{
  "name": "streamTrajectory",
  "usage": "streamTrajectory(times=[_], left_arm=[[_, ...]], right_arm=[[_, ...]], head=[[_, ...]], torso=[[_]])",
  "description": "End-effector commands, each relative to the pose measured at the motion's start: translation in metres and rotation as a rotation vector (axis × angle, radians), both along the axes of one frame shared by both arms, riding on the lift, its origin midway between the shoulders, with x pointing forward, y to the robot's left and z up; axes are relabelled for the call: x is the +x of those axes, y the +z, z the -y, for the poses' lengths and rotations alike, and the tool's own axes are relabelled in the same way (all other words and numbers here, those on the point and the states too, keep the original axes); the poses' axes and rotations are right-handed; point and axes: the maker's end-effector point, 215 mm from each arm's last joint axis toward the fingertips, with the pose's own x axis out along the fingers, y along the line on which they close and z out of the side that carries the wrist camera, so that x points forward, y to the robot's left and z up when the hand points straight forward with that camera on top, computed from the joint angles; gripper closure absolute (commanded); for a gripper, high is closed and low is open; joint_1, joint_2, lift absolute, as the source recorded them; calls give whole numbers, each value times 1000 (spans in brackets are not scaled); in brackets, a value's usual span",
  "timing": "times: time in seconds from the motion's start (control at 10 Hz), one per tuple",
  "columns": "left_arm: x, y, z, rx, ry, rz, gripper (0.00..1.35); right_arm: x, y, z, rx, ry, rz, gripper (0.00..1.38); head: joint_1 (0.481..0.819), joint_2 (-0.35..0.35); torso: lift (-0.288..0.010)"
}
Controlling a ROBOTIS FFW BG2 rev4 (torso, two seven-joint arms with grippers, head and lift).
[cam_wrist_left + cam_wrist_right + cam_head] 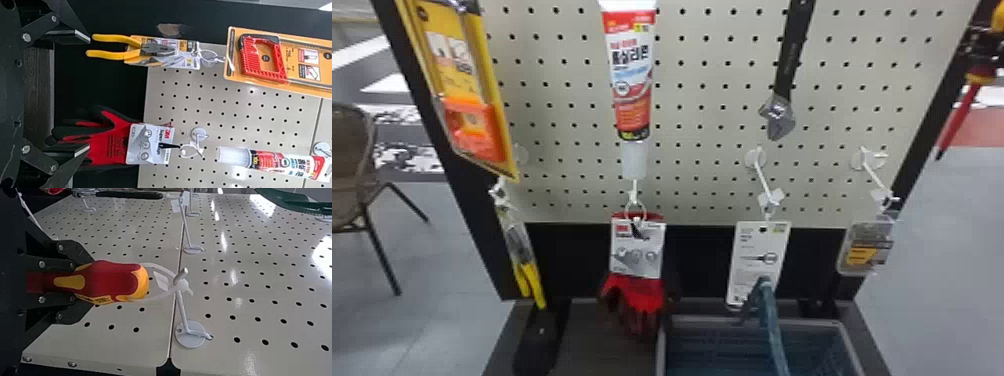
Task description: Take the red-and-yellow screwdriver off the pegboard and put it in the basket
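- Black left tool (pixel 88 94) is empty, spread wide.
- Black right tool (pixel 93 282) is closed on the red-and-yellow screwdriver (pixel 117 280); white plastic tie (pixel 156 297) rings white metal hook (pixel 182 311).
- Ease tie past tip before lowering.

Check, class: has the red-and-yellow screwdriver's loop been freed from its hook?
No, in the right wrist view the white loop runs from the screwdriver around the hook.
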Motion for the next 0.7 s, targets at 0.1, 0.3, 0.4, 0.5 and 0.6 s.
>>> streamTrajectory(times=[0.1,0.3,0.4,0.5,0.6], left_arm=[[0,0,0,0,1,0,325],[0,0,0,0,1,0,325],[0,0,0,0,1,0,329],[0,0,0,0,1,0,334],[0,0,0,0,1,0,334]], right_arm=[[0,0,0,0,0,0,1148],[-1,0,-1,2,3,1,1148],[-2,1,1,2,-1,4,1148],[-2,2,1,1,-2,9,1148],[-2,1,1,2,-3,7,1148]], head=[[549,0],[549,0],[549,0],[549,0],[549,0]], torso=[[-100],[-100],[-100],[-100],[-100]])
